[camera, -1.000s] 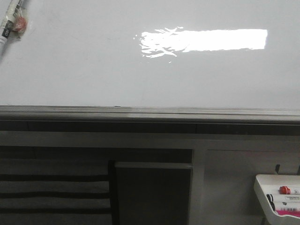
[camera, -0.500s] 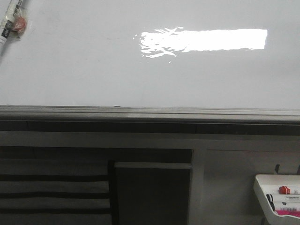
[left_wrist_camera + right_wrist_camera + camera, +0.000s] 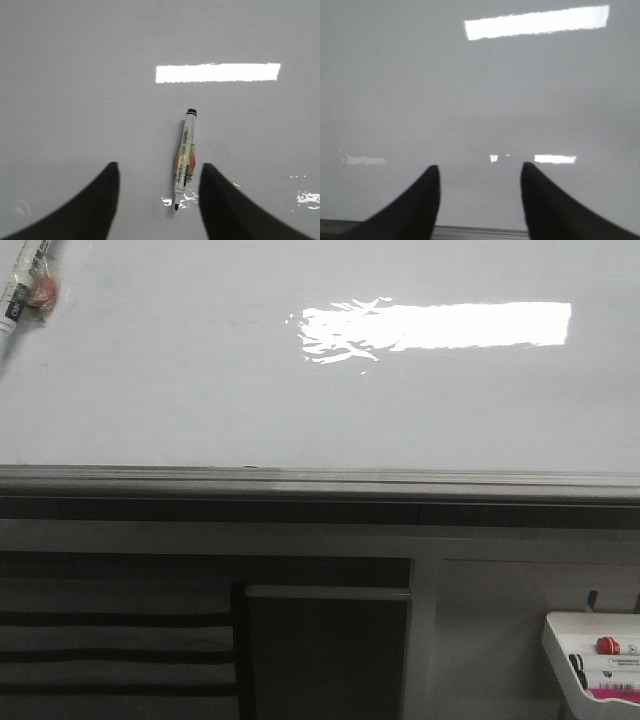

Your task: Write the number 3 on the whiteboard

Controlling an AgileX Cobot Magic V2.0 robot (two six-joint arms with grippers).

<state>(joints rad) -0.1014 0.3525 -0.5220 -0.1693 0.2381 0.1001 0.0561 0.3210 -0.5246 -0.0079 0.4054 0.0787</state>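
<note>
On the whiteboard (image 3: 200,390), toward ten o'clock in the front view, lies a marker (image 3: 22,288), uncapped. The left tool (image 3: 159,182) hangs over it, fingers apart; the right tool (image 3: 480,185) likewise gapes, holding nothing. No drawn 3 shows.

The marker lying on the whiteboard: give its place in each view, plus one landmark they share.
Front view: marker at the top-left corner, cut by the frame edge.
Left wrist view: marker lies on the board, just ahead of the open left claw.
Right wrist view: not in it.
Shared landmark: the bright rectangular glare on the whiteboard.
</note>
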